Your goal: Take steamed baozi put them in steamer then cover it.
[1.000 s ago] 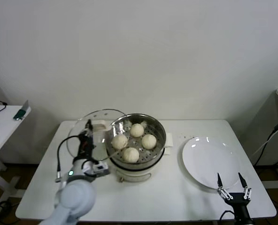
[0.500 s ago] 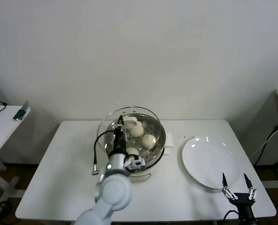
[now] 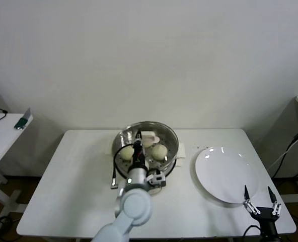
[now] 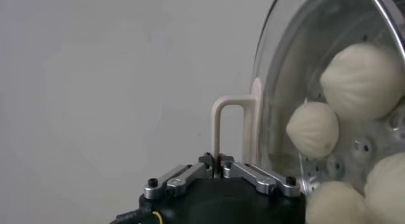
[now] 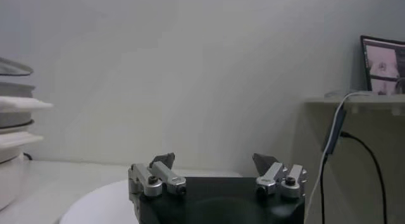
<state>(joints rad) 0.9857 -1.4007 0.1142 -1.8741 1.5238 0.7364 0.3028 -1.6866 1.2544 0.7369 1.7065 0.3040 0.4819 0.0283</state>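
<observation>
The steel steamer (image 3: 173, 151) stands at the table's middle on its white pot base. Pale baozi (image 3: 159, 151) lie inside it, several showing through the glass in the left wrist view (image 4: 359, 80). The clear glass cover (image 3: 164, 130) sits over the steamer, about level with its rim. My left gripper (image 3: 138, 137) is shut on the cover's beige bar handle (image 4: 226, 127), right above the steamer. My right gripper (image 3: 260, 198) is open and empty at the table's front right corner; it also shows in the right wrist view (image 5: 214, 163).
A large flat white plate (image 3: 224, 174) lies right of the steamer, just behind my right gripper. A side table (image 3: 3, 131) with small items stands far left. A shelf with a screen (image 5: 382, 67) and a cable is at the right.
My left gripper carried the cover from the steamer's left side rightward over the steamer and lowered it. My right gripper drew back toward the front right corner.
</observation>
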